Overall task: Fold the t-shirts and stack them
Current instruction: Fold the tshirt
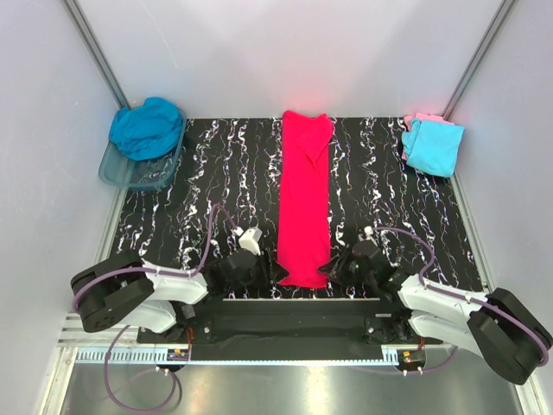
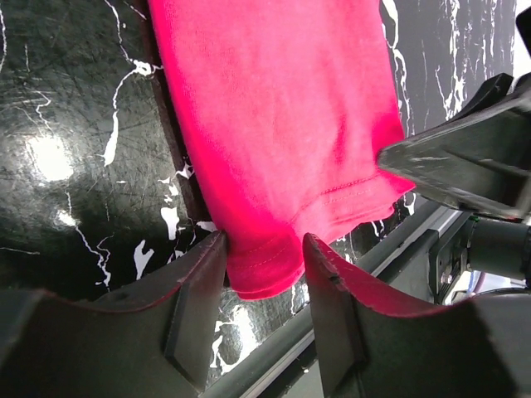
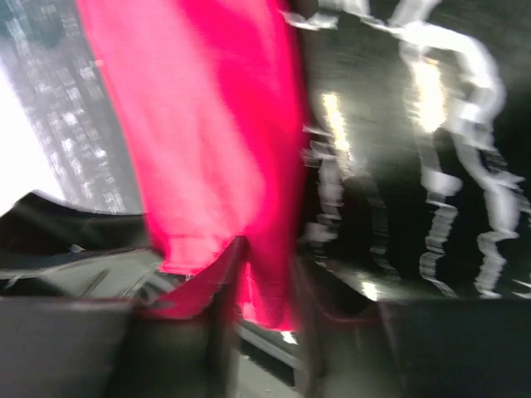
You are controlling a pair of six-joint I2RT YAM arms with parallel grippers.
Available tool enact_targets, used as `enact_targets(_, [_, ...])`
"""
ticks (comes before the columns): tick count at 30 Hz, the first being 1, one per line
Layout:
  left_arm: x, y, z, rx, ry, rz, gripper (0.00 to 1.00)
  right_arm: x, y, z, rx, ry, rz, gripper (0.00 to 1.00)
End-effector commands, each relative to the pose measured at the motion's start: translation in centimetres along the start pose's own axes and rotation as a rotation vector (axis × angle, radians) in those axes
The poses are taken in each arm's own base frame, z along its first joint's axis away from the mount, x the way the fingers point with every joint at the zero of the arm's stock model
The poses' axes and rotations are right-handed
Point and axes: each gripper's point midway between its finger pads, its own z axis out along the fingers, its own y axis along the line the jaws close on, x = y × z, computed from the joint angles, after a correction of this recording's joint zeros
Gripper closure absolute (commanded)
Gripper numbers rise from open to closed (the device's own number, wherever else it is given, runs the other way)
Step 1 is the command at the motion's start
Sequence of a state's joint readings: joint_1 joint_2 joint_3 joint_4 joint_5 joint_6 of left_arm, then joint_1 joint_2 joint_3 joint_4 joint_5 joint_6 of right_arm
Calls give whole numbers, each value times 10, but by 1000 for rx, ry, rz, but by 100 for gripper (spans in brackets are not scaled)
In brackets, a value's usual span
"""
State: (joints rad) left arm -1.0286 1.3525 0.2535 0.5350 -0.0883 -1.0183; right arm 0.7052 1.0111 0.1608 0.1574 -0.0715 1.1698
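Left gripper [image 1: 278, 273]: low at the table's near edge, left of centre, on the near left corner of the bright pink-red t-shirt [image 1: 304, 207].
Left fingers: about half apart in the left wrist view [image 2: 263, 245]. The shirt's hemmed corner [image 2: 265, 265] fills the gap and touches both inner faces. I cannot tell whether they are squeezing it.
Right gripper [image 1: 328, 270]: low at the near edge, right of centre, on the shirt's near right corner, facing the left gripper across the cloth.
Right fingers: set fairly narrow in the right wrist view [image 3: 270, 274], with red cloth [image 3: 199, 124] between them. The picture is blurred, so I cannot tell whether the cloth is gripped.
Bright pink-red t-shirt: folded into a long narrow strip lying flat down the middle of the table [image 1: 216, 173]. Its hem is at the near edge between the two grippers. Its collar end is at the far edge, with a sleeve folded over on top.
Table: black top with white marble veining.
Clear bluish plastic tub [image 1: 138, 177]: at the far left corner.
Teal-blue t-shirt [image 1: 147, 128]: crumpled, heaped on the tub and spilling over its far rim.
Light cyan t-shirt [image 1: 432, 147]: folded, at the far right corner, well apart from the red strip.
Pale pink t-shirt [image 1: 419, 118]: under the cyan one, with only its far edge showing.
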Motion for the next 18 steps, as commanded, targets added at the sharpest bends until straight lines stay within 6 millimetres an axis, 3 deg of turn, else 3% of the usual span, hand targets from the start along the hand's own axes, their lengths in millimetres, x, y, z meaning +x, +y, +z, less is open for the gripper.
enact_targets(1, [2,8,-3,-28,4,21,53,14,-49,-2,158,34,-12,72])
enact_targets(5, [-3,6,-8,-29,-17,31,63,13,-46,-2,149,32,-15,100])
enact_targets(12, [-4,7,-12,-22,-25,23,89,12,-45,-5,147,27,-16,100])
enact_targets(18, [-3,9,-15,-21,-27,20,98,7,-39,-11,146,5,-28,100])
